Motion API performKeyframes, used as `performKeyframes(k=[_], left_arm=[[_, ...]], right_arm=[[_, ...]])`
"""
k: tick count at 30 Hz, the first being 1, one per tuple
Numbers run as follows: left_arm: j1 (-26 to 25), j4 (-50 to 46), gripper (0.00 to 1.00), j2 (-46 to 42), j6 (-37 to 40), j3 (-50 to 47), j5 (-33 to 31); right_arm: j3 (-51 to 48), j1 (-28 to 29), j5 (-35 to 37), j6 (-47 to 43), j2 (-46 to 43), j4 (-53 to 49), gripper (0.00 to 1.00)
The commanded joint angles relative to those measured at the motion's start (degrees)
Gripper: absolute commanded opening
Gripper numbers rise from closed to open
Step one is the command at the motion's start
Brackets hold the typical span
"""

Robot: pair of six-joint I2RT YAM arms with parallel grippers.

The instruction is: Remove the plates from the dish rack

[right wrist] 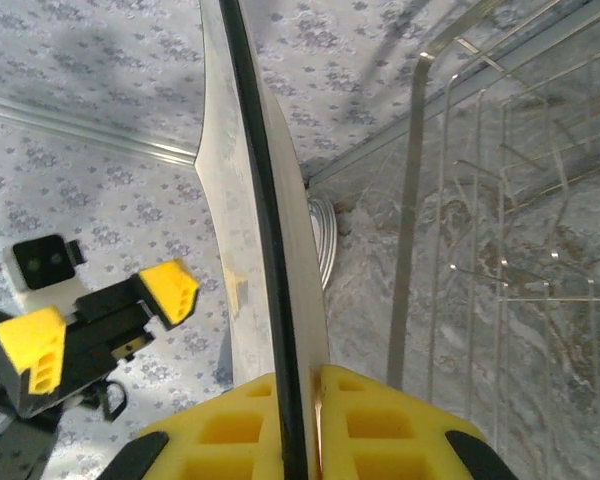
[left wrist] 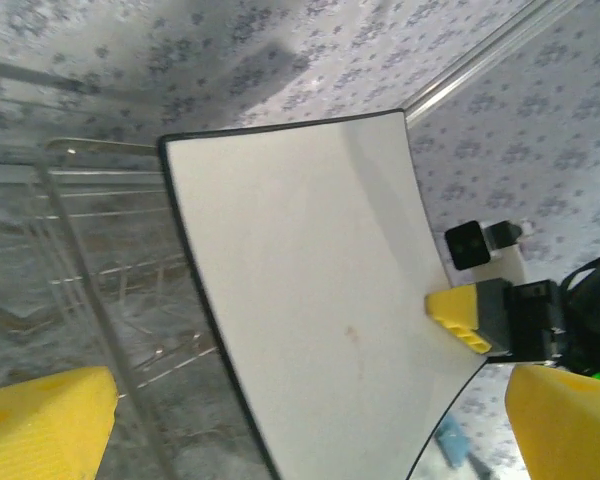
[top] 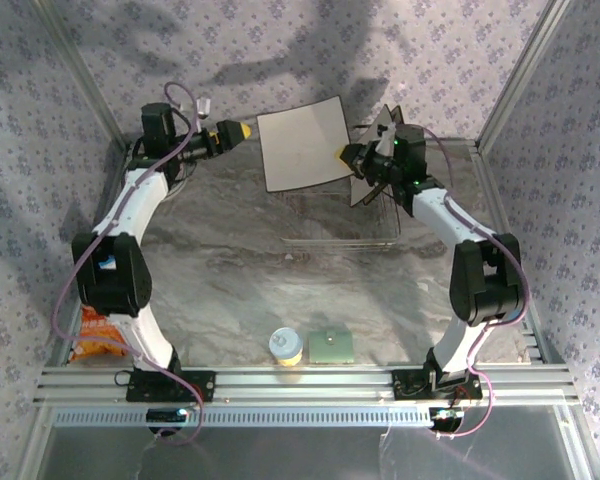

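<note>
Square cream plate (top: 302,147) held up at the wire dish rack (top: 342,228)
Top view: right gripper (top: 345,155) clamped on the plate's right edge, plate tilted over the rack's far side; left gripper (top: 238,130) spread wide just beside its left edge; left wrist: plain cream face, dark rim; right wrist: yellow fingers (right wrist: 380,420) pinching the rim.

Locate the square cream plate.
Top view, back centre: the square cream plate is clamped by its right edge in the right tool, above the dish rack, left tool open beside it.
</note>
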Motion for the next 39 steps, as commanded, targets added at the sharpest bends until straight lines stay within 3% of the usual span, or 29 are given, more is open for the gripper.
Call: performKeyframes(k=[1,14,20,24,28,32,38,39], left_arm=[[-0.47,8.38,0.99,2.4,-7.66,-0.29,5.55],[-1.48,7.53,0.96,3.5,-8.24,-0.19,5.65],[-1.4,16.86,0.76,5.01,-17.39,-1.52,7.98],[-1.44,15.89,0.52,4.37,-17.18,-1.59,8.07],[-1.4,13.23,0.5,3.72,-15.72,-1.58,8.01],[-1.51,12.55,0.41,3.53,-15.44,-1.49,8.13],[-1.84,11.67,0.15,3.69,-15.1,-0.97,8.33],[-1.76,11.34,0.06,3.69,-15.05,-0.78,8.25]], right_arm=[[6.84,1.1,-3.14,1.12,-1.52,9.82,0.0],[11.35,3.81,-3.61,0.11,0.66,7.87,0.0],[13.79,4.69,-3.69,0.01,2.39,7.25,0.0],[14.93,4.89,-3.88,-0.06,3.11,6.94,0.0],[15.83,5.04,-4.04,-0.09,3.63,6.72,0.0],[16.91,5.19,-4.38,0.03,4.43,6.39,0.0],[17.97,5.41,-4.74,-0.54,4.99,5.34,0.0],[18.01,5.43,-4.73,-0.63,4.98,5.15,0.0]])
